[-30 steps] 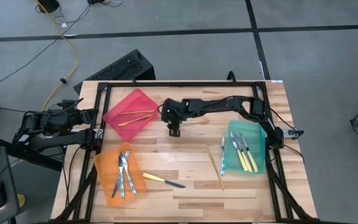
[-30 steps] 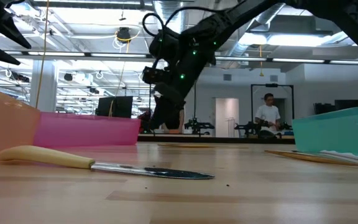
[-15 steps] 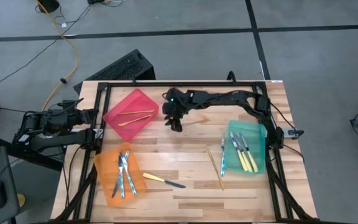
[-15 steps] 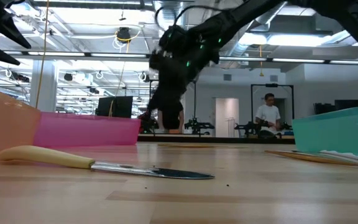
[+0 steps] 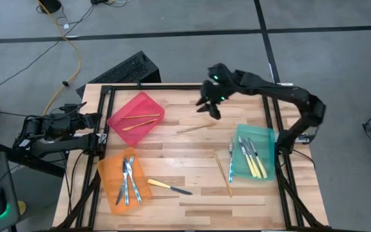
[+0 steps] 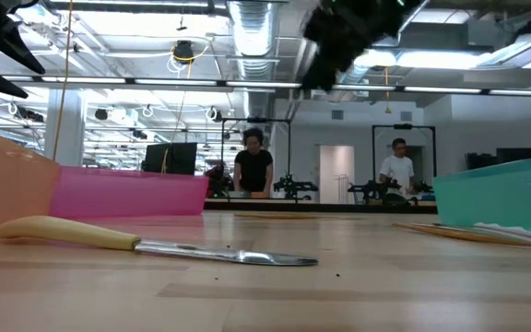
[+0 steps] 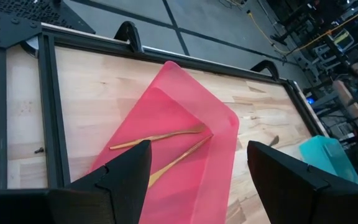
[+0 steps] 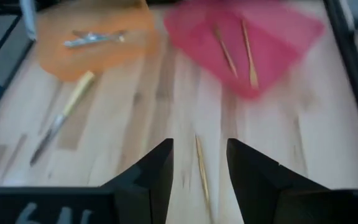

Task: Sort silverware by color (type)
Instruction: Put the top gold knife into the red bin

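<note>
Landmark: the red bin (image 5: 136, 118), far-left part of the bench (image 5: 192, 193).

- Red bin holds two gold pieces (image 5: 139, 120); it reads as the gold home.
- One more gold piece (image 5: 195, 128) lies loose on the bare wood just beside the red bin, on the side facing the green bin (image 5: 257, 152). A second loose gold piece (image 5: 223, 173) lies farther off, touching or nearly touching the green bin's edge.
- Right pincer (image 5: 210, 107) hangs above the wood beyond that first loose gold piece, fingers apart with nothing between them. My guess: it is lined up over the bench to go for a loose gold piece.
- Orange bin (image 5: 126, 180), nearer the front than the red bin, holds the silvery-blue pieces (image 5: 129, 180). A yellow-handled knife (image 5: 169, 187) lies loose just beside it.
- Green bin holds the other yellow-handled pieces (image 5: 253, 156), so the knife likely belongs there.
- Left pincer (image 7: 194, 180) waits off the bench's edge on the red bin's outer side, fingers wide apart, empty.
</note>
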Action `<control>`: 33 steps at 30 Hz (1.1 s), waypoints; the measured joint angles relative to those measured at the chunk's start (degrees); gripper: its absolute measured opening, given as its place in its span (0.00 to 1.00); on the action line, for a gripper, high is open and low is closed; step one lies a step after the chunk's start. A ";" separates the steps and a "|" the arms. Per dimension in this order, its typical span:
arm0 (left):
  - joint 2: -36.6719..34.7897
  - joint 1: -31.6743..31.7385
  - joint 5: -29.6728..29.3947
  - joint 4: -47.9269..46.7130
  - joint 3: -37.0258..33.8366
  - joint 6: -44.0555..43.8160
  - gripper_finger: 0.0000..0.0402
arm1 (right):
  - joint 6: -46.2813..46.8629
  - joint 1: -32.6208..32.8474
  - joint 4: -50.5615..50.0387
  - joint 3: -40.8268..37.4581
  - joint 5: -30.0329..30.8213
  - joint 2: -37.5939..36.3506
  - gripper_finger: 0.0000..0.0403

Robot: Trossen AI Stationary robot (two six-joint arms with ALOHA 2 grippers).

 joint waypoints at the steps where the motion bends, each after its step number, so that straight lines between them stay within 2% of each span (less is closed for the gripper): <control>1: 0.00 -0.01 -0.13 0.00 -0.01 0.21 0.61 | 1.10 -0.55 3.95 -4.78 0.30 -1.63 0.42; 5: 0.00 -0.01 -1.81 0.00 -0.01 -0.26 0.61 | 6.85 -0.83 26.63 -21.03 2.90 -5.69 0.42; 8: 0.00 0.00 -2.00 0.00 0.00 -0.38 0.61 | 8.63 0.77 41.74 -29.92 3.20 -5.01 0.42; 10: 0.00 0.00 -1.89 0.00 -0.01 -0.84 0.61 | 8.77 2.39 50.56 -33.18 3.79 -2.45 0.42; 13: 0.00 0.01 -1.90 0.01 -0.01 -1.20 0.61 | 8.16 4.00 56.79 -34.82 4.98 1.71 0.42; 19: -0.02 0.01 -2.67 0.00 -0.02 -1.31 0.61 | 4.58 6.97 57.15 -29.21 6.74 12.78 0.44; 24: -0.02 0.00 -2.63 0.00 0.00 -1.31 0.61 | 3.65 7.59 57.06 -23.08 7.74 19.84 0.54; 28: -0.02 0.01 -2.48 -0.02 -0.02 -1.27 0.61 | 2.36 7.55 55.68 -20.31 7.70 22.86 0.64; 33: -0.02 0.00 -2.63 -0.04 0.00 -1.24 0.61 | -1.58 8.10 54.43 -20.34 7.69 25.50 0.66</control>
